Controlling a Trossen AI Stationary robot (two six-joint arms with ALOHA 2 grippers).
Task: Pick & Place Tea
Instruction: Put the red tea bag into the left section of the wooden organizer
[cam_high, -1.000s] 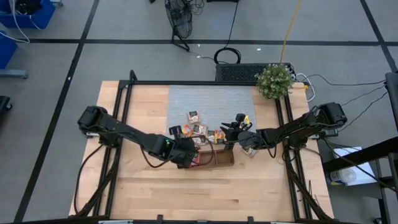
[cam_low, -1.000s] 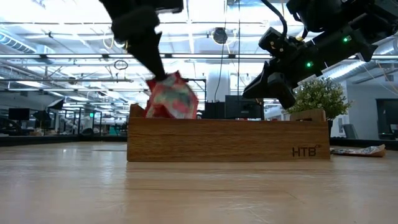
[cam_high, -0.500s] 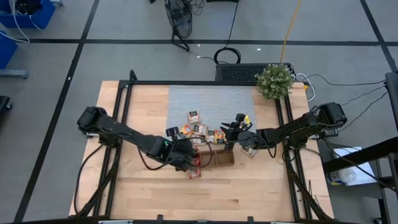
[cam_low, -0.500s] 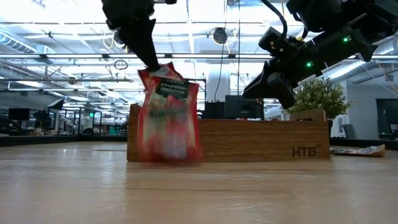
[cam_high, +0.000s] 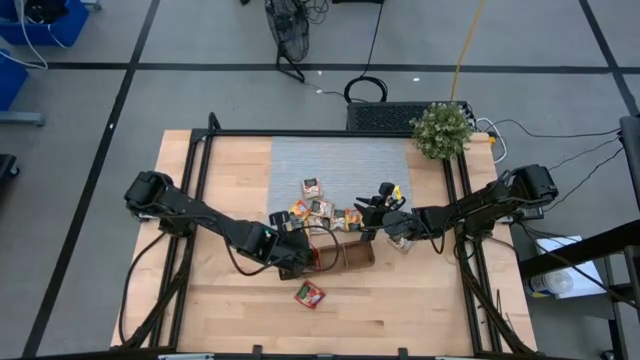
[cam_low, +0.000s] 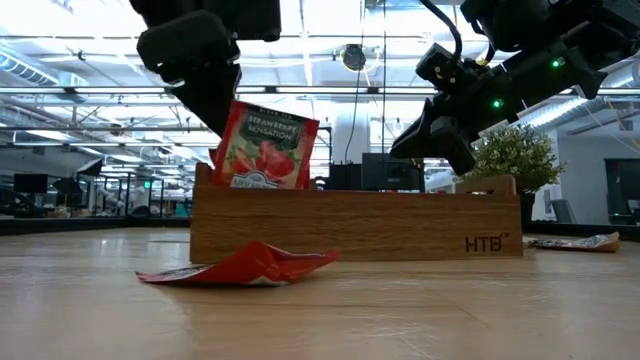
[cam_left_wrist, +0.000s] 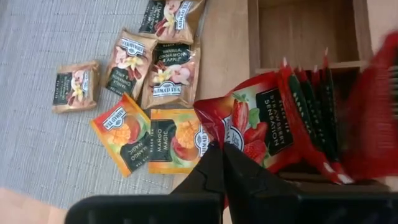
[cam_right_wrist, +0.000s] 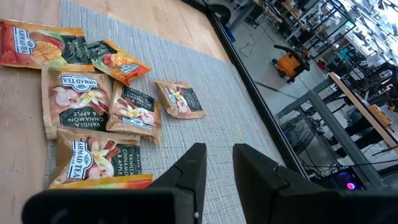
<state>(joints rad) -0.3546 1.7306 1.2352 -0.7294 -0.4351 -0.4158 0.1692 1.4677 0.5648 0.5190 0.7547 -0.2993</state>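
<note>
Low view: nearest lay a crumpled red packet (cam_low: 245, 268) on the table, just in front of the wooden tray (cam_low: 355, 225). Above the tray's left end the left gripper (cam_left_wrist: 219, 163), fingers pressed together, pinched the top edge of an upright strawberry packet (cam_low: 262, 147) standing among red packets in the tray. Beyond the tray, loose packets (cam_high: 318, 208) lay on the grey mat (cam_high: 340, 160). The right gripper (cam_right_wrist: 216, 163) hovered over them, fingers slightly parted, holding nothing visible.
</note>
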